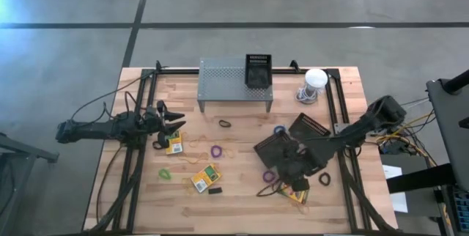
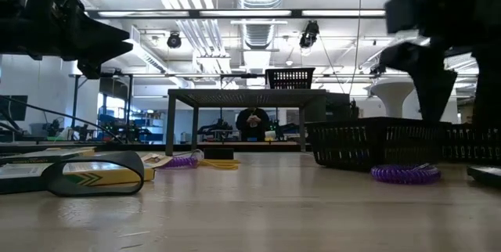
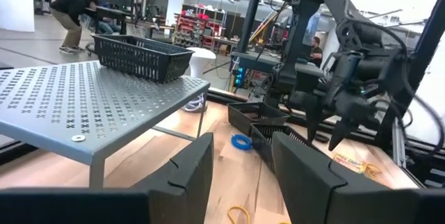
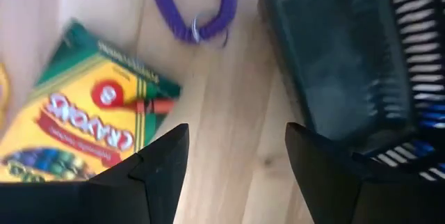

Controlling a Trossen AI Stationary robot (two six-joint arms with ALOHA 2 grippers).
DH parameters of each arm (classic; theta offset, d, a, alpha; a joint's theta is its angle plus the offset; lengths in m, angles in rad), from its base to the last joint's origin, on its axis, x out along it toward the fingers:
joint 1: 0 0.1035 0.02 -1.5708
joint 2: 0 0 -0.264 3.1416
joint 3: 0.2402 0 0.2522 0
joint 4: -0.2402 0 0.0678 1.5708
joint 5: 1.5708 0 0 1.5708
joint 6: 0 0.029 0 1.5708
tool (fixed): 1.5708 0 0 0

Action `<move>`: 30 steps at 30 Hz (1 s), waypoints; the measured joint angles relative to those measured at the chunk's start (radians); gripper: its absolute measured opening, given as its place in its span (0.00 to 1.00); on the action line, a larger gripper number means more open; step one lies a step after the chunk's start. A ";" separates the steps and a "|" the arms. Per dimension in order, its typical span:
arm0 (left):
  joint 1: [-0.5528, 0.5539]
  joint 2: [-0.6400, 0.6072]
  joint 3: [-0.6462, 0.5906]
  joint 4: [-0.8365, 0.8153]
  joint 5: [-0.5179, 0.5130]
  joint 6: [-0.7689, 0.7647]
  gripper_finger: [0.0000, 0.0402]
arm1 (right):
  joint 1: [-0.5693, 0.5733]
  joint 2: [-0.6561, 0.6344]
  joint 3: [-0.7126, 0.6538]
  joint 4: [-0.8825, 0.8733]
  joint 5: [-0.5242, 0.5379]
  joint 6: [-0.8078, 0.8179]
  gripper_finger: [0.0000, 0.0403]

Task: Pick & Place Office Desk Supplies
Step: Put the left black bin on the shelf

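Right gripper above the table, fingers apart, empty, between crayon box and black basket, purple coil beyond. Left gripper also spread, near the metal shelf. Likely risk: one finger catching the basket wall on descent, pushing the box away.

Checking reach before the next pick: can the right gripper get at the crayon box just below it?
Probably yes. The right gripper hangs open above bare wood, with the crayon box lying flat beside it and nothing on top. The purple coil and black basket sit clear of it.
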 joint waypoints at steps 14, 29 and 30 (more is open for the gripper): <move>0.000 0.000 0.000 -0.004 0.000 -0.071 0.38 | 0.055 -0.199 -0.168 0.107 0.109 -0.026 0.53; 0.000 0.001 0.000 -0.004 0.000 -0.078 0.38 | -0.097 -0.170 -0.226 0.214 0.055 -0.213 0.49; 0.000 0.002 0.000 -0.005 0.000 -0.078 0.38 | -0.106 -0.158 -0.227 0.217 0.036 -0.219 0.48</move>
